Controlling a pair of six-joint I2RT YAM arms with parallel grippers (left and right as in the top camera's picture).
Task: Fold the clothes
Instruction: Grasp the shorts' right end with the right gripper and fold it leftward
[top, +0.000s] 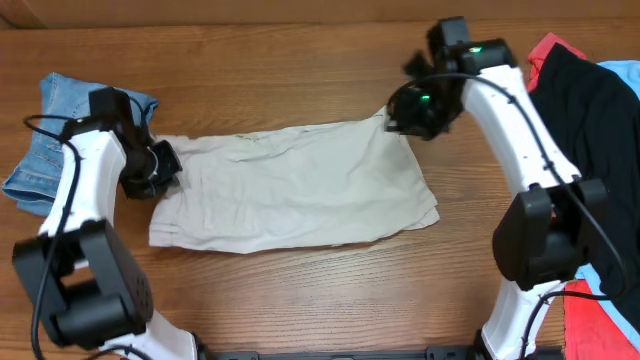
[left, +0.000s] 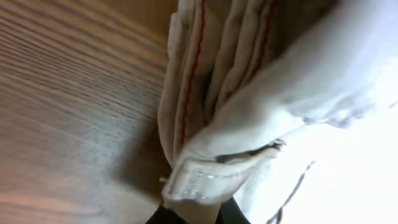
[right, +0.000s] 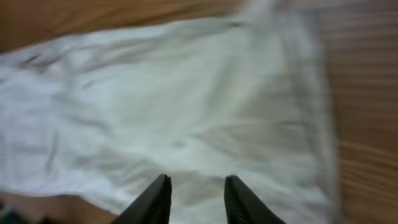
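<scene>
The wooden table carries the beige shorts, spread flat between the arms. A blue denim garment lies at the left edge, and a black garment lies over a red garment at the right. The left arm bends low, its left gripper clenched on the shorts' folded, red-stitched left hem. The right arm reaches to the far right corner, the right gripper partly closed over the cloth.

Overhead top-down; wrist views seemingly near shorts
</scene>
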